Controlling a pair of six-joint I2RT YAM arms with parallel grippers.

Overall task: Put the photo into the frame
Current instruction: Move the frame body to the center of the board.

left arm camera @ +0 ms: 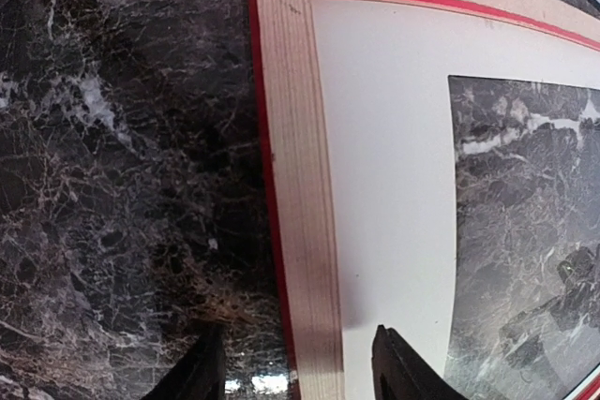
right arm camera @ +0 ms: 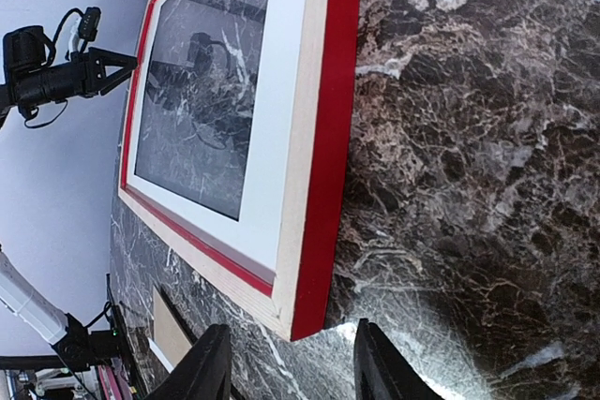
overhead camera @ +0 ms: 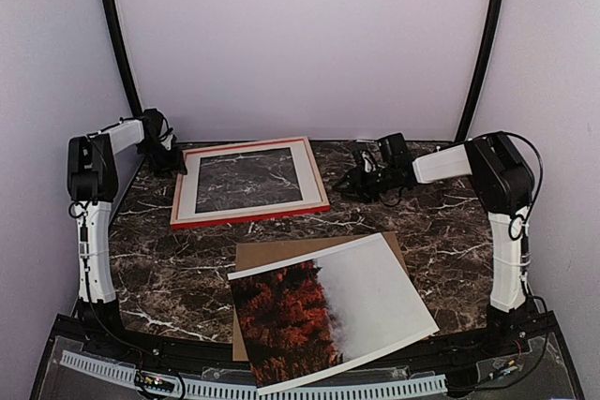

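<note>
The frame [overhead camera: 251, 215] lies flat at the far centre of the desk [overhead camera: 450, 231]. The photo [overhead camera: 328, 316] rests on a brown board [overhead camera: 281, 252] near the front edge. Left claw [left arm camera: 295, 362]: open, straddling the frame's left rail. Right claw [right arm camera: 291, 362]: open at a frame corner.

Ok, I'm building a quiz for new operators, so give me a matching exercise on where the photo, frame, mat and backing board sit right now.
Things:
1 photo
2 frame
3 white mat
4 brown backing board

Places:
A partly covered, lying underneath the print
B lying inside the red rails
C on top of the board, at the front
D lying flat at the back, left of centre

Pairs: 1-C, 2-D, 3-B, 4-A
</note>
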